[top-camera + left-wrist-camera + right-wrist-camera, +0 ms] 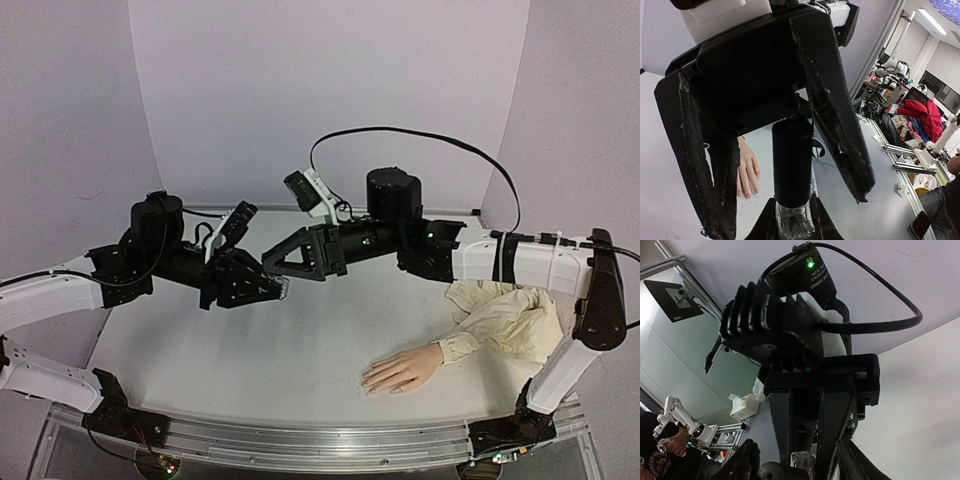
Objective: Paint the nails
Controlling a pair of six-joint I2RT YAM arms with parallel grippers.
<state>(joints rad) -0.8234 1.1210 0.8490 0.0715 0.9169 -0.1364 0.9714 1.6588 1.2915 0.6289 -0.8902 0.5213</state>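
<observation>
The mannequin hand (400, 370) lies palm down near the front of the table, its cream sleeve (510, 320) bunched at the right. Its nails (747, 192) show small beside the arms in the left wrist view. Above the table's middle, my left gripper (272, 291) is shut on a small glass polish bottle (793, 224) with a tall black cap (792, 165). My right gripper (273, 263) meets it from the right. Its two black fingers (835, 110) stand apart on either side of the cap, open, with a clear gap on the left side.
The table (250, 360) is pale grey with a metal rail (320, 440) along its front edge. Purple walls close in the back and sides. A black cable (420, 135) loops above the right arm. Both grippers hang well above the table and left of the mannequin hand.
</observation>
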